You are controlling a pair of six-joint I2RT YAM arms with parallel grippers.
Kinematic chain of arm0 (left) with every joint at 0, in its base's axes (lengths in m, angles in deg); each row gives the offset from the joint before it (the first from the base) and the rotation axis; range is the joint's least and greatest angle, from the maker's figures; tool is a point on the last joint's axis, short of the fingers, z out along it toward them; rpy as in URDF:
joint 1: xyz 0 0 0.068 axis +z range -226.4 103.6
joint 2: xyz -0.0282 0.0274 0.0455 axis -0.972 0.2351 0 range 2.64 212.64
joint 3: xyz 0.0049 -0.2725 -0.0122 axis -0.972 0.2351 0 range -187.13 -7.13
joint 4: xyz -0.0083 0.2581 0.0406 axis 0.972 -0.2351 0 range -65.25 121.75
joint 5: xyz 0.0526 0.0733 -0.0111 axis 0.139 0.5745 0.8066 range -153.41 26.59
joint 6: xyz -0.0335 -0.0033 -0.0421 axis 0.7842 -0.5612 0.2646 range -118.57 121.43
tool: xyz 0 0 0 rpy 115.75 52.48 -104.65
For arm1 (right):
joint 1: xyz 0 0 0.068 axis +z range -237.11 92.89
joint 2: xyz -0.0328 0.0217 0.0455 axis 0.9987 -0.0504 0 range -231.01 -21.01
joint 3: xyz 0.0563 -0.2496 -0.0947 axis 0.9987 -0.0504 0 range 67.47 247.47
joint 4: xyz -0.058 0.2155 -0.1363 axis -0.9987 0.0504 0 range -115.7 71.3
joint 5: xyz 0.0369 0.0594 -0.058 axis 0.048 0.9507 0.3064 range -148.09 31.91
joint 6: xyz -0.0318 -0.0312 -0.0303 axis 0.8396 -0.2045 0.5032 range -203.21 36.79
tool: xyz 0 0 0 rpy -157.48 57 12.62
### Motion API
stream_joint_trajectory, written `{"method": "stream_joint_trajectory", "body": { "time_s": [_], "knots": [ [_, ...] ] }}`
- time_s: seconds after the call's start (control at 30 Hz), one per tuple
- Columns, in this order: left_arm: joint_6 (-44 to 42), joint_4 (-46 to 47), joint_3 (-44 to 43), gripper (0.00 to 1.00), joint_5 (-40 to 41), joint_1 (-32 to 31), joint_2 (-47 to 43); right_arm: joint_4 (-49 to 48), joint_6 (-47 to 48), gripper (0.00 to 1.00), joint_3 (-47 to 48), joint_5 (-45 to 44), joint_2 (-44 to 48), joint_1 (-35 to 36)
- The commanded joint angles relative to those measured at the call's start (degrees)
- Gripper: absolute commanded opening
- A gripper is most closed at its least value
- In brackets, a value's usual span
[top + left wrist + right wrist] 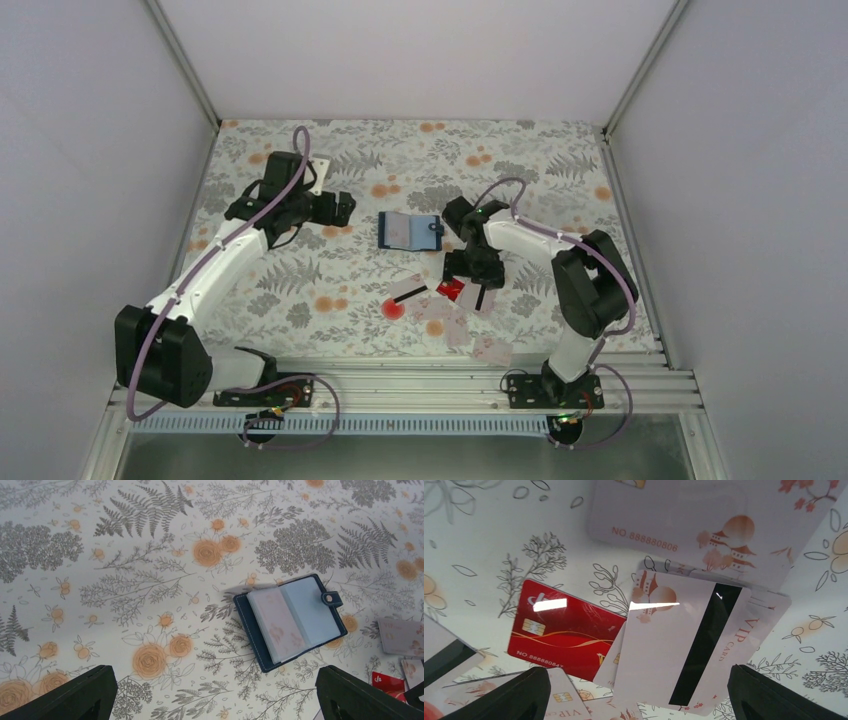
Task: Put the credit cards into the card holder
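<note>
Top external view: logged the card holder (pixel 410 231) lying open, pale pockets up, snap tab on its right edge, on the floral tablecloth (pixel 300 290), with the credit cards (pixel 450 305) scattered loose near and to the right of it, none touching it, among them a red card (pixel 566 630) just beside a white card with a black stripe (pixel 684 650). Found the left gripper (pixel 338 208) to the left of the card holder, jaws spread wide and holding nothing. Found the right gripper (pixel 470 268) just near-right of the card holder, over the cards, jaws likewise wide apart and empty.
</note>
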Motion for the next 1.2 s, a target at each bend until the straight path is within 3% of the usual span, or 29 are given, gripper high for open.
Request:
{"method": "stream_joint_trajectory", "body": {
  "time_s": [0.0, 0.57, 1.17],
  "knots": [
    [0.0, 1.1, 1.0, 1.00, -0.3, 0.2, -1.1, -1.9, -1.2, 0.90, -1.8, 0.5, 0.7, -0.1],
    [0.6, 1.6, 1.4, 1.00, -1.1, 0.2, -0.7, -4.1, -0.7, 0.87, -5.4, -0.6, -1.9, -0.5],
    [0.4, 2.1, 1.8, 0.99, -0.7, 0.2, -0.3, -5.8, 1.0, 0.59, -7.4, -2.4, -6.9, -0.7]
  ]
}}
